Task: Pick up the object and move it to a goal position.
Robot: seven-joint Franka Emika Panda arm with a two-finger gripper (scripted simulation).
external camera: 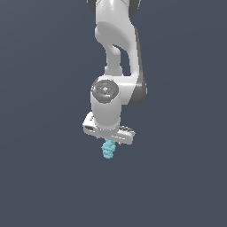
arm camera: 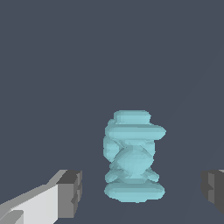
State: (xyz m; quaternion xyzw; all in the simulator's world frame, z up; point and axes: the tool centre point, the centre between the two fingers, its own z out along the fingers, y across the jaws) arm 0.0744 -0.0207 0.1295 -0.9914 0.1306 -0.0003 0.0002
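Wrist view showed the pincer (arm camera: 142, 192) spread wide, its left finger (arm camera: 70, 192) and right finger flanking the object (arm camera: 133, 157), untouched, resting on the counter (arm camera: 52, 65). The object looked light, rigid and ridged; gripping its narrow waist seemed best.

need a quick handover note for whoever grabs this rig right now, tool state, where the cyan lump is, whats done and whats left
Tool: open, fingers spread wide on either side of the lump, with clear gaps; nothing gripped.
Lump: small light-cyan ridged piece, sitting between the fingers in the wrist view; in the exterior view it shows just below the white tool.
Done: the arm is positioned over the lump, with it lined up between the fingers.
Left: close on the lump, lift it, carry it to the goal. No goal marker shows in either view, so confirm where it is before moving.
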